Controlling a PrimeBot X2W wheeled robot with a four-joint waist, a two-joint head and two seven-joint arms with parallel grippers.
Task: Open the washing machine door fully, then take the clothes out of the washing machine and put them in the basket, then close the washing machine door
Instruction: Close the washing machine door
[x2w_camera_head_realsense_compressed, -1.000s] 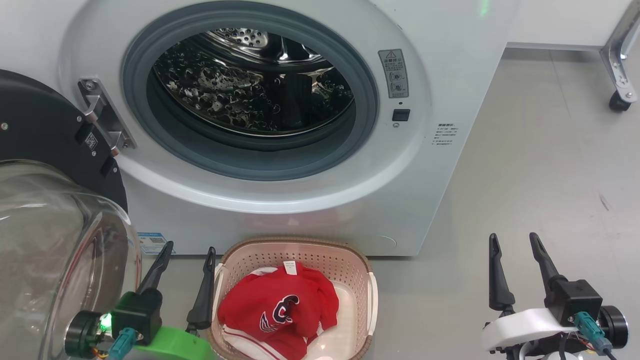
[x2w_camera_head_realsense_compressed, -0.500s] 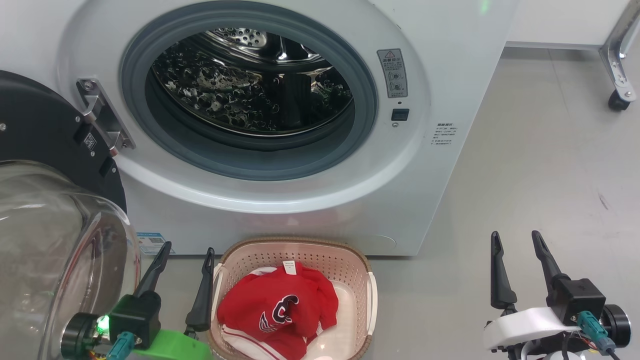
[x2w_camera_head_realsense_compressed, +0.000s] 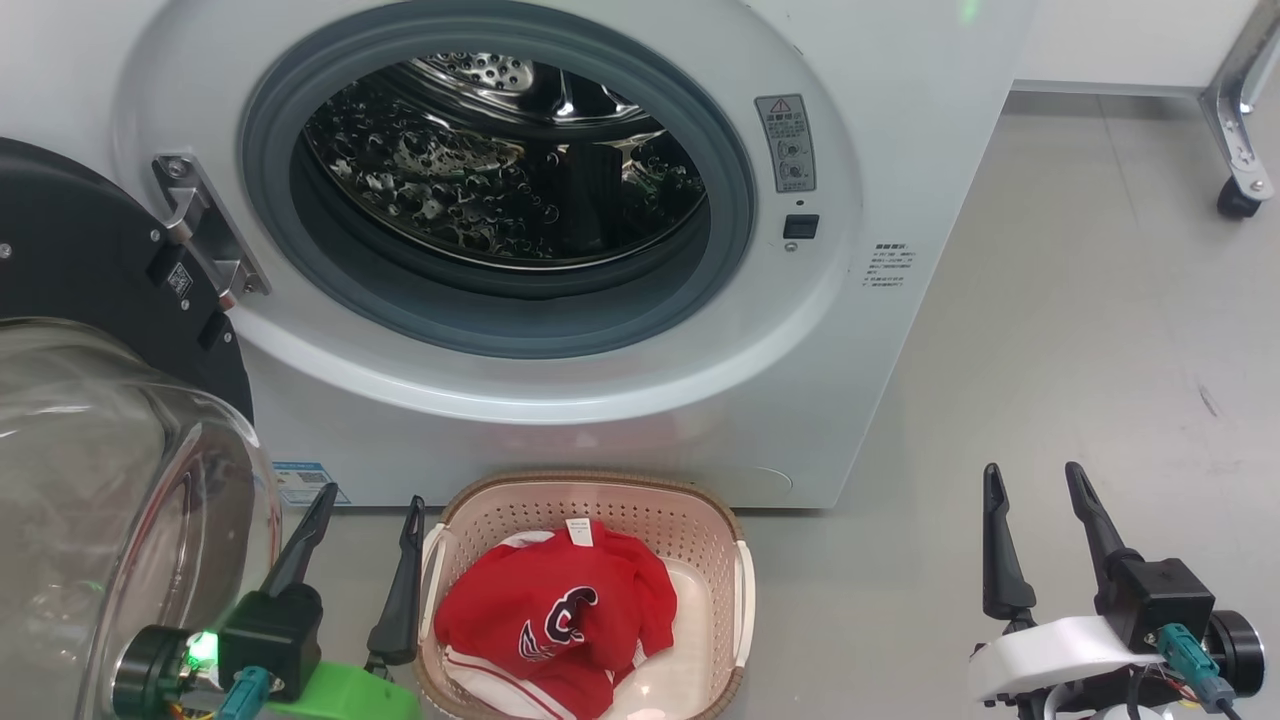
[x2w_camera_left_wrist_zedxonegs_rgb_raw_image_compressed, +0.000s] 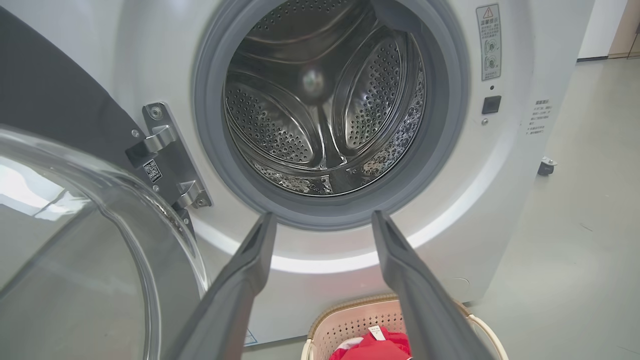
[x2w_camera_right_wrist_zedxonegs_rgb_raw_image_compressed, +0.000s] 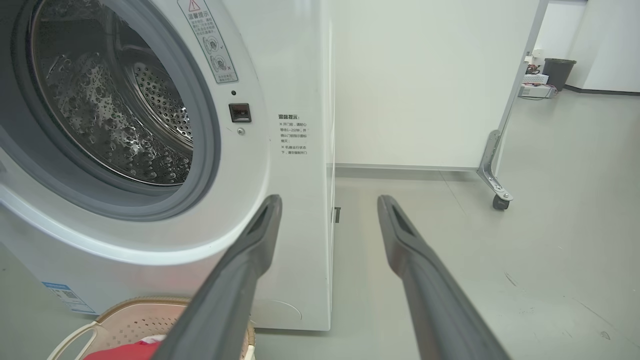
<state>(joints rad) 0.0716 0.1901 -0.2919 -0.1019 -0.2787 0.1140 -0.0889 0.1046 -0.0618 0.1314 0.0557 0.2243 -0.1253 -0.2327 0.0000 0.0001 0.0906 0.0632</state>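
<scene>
Head view: the washing machine takes most of the frame, white front toward the robot. Its steel drum looks bare inside the grey gasket, and the left wrist view agrees, no fabric seen in there. The washing machine door stands wide open on the hinge at the left of the opening, with the glass bowl bulging out toward the robot at lower left. The door is round, so no long axis to speak of. What matters is the upright hinge line, and that the inner face points away from the machine, toward the robot. The basket sits on the floor just in front of the machine, below the opening. Its near end is cut by the frame, so I can't call its long side. The clothes are in it: 1 red jersey, crumpled, crest up, neck tag toward the machine, no clear long axis. The left gripper hangs between bowl and basket, 2 fingers apart, nothing in them, pointing at the machine. The right gripper is well right of the basket over bare floor, fingers apart too, empty. My read: steps 1 and 2 are done, closing is in hand. The next move needs a contact on the door's far edge or back side, then a sweep right about the hinge until it seats at the latch slot. The left gripper likely sits in that sweep path, so clear it first.
</scene>
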